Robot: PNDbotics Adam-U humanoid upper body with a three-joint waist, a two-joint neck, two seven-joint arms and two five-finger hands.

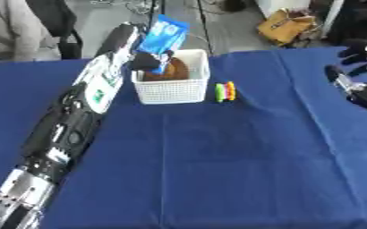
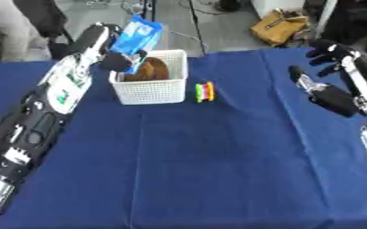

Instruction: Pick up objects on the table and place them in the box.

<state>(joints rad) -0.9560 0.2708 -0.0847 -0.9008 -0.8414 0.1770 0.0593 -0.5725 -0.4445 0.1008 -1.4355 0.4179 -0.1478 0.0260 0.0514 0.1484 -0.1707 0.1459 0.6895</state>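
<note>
Currently the left robot hand (image 1: 145, 60) is gripping a blue packet (image 1: 163, 35) and holding it over the white box (image 1: 173, 90), which is sitting slightly left of centre on the blue desk (image 1: 218, 161) with a brown item (image 1: 175, 70) inside. Just right of the box, a small green, yellow and red object (image 1: 226, 91) is lying. At the far right, the right robot hand (image 2: 327, 91) is hovering, fingers spread and grasping nothing.

Even, bright light; soft overall blur; faint shadows; no glare.
</note>
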